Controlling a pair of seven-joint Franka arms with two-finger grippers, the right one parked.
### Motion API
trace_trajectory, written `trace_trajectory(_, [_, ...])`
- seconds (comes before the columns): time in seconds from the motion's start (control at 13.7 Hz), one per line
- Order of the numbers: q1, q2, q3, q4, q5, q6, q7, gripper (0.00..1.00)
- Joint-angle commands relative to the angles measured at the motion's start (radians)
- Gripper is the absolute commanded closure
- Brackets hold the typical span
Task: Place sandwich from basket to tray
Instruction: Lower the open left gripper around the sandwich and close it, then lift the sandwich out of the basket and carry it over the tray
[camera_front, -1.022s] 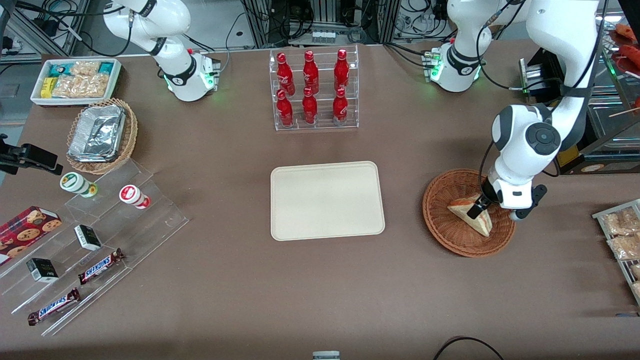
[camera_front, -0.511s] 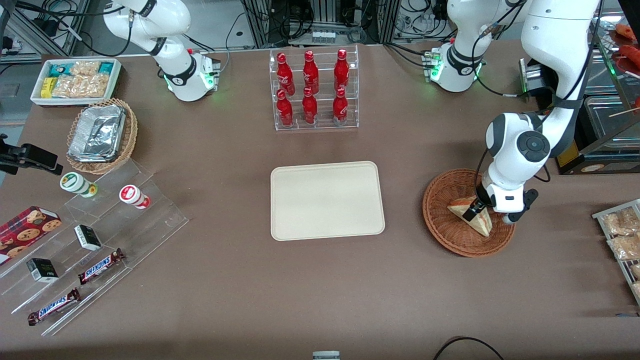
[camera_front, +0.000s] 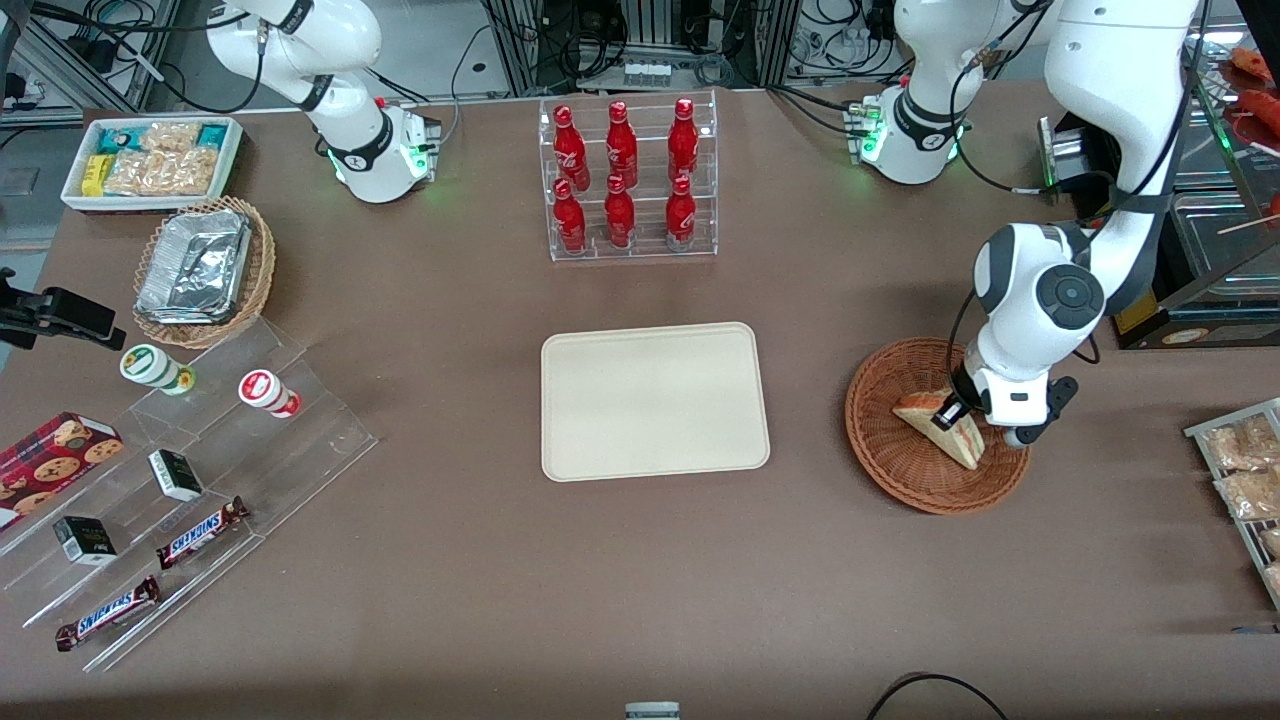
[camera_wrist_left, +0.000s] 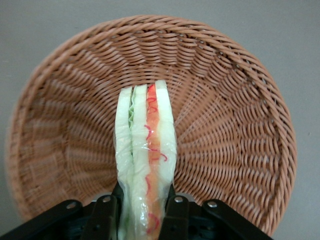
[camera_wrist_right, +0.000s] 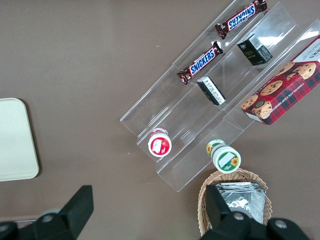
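The sandwich, a pale wedge with orange-red and green filling, stands on its edge in the reddish-brown woven basket toward the working arm's end of the table. My gripper reaches down into the basket and is shut on the sandwich, with one black finger pressed against each bread face. The cream-beige tray lies flat and bare in the middle of the table, beside the basket. A corner of the tray also shows in the right wrist view.
A clear rack of red bottles stands farther from the front camera than the tray. Toward the parked arm's end are a stepped acrylic stand with snacks, a tan wicker basket with foil containers and a white snack box. Bagged snacks lie at the working arm's end.
The wrist has come down a little over the basket. The sandwich has shifted slightly with the gripper, edging away from the front camera.
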Motion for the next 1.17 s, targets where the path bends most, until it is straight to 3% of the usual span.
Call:
trace_trajectory(0.0, [-0.003,-0.104,-0.002,0.048,0.008,-0.174,0.043,1.0])
trace_trajectory(0.15, [-0.015,-0.144,-0.017,0.108,0.008,-0.283,0.059,1.0])
trace_trajectory(0.51, [-0.135,-0.109,-0.058,0.428,0.005,-0.639,0.057,1.0])
trace_trajectory(0.88, [-0.288,-0.088,-0.063,0.506,-0.007,-0.652,0.12,1.0])
trace_trajectory(1.09, [-0.385,-0.003,-0.063,0.585,-0.023,-0.615,0.125,1.0])
